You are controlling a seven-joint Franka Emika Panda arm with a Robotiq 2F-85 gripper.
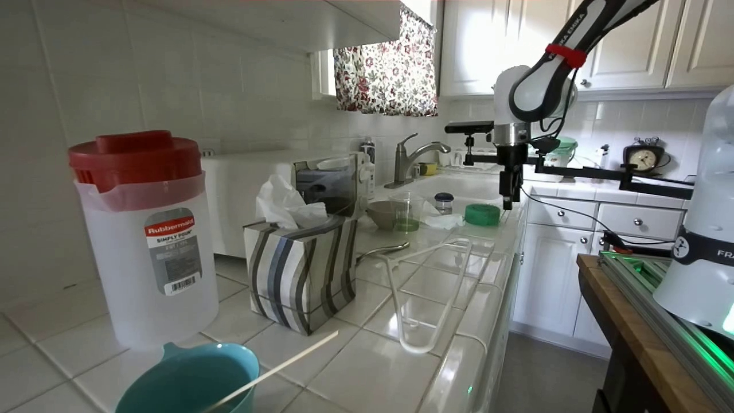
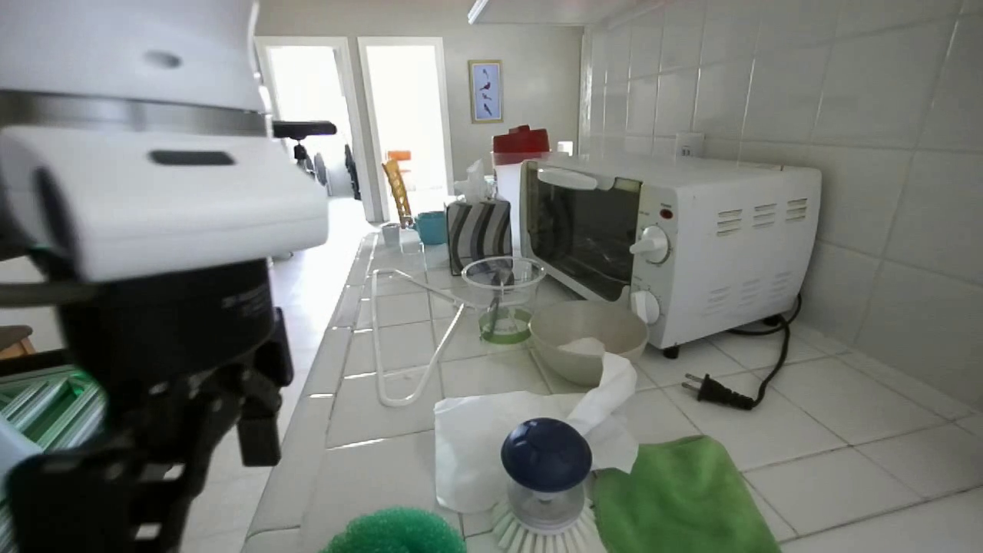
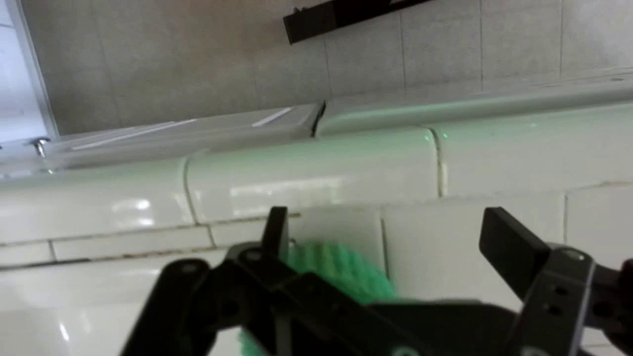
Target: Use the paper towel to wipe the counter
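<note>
The paper towel (image 2: 474, 442) lies as a flat white sheet with a crumpled, raised part on the counter (image 2: 376, 468), beside a blue-topped brush and a bowl. It also shows in an exterior view (image 1: 444, 220) behind clear plastic cups. The counter of white square tiles also shows in an exterior view (image 1: 350, 361) and in the wrist view (image 3: 465, 242). My gripper (image 3: 388, 225) is open, its fingers wide apart with nothing between them. In an exterior view the gripper (image 1: 507, 192) hangs above the counter's front edge, near the green scrubber and apart from the paper towel, which is out of the wrist view.
Near the towel are a green scrubber (image 1: 482, 214), blue-topped brush (image 2: 546, 457), green cloth (image 2: 683, 499), beige bowl (image 2: 587, 330), clear cup (image 2: 503, 296) and white wire hanger (image 2: 378, 338). Farther along are a toaster oven (image 2: 714, 246), striped tissue box (image 1: 301, 275), pitcher (image 1: 143, 241) and teal cup (image 1: 189, 373).
</note>
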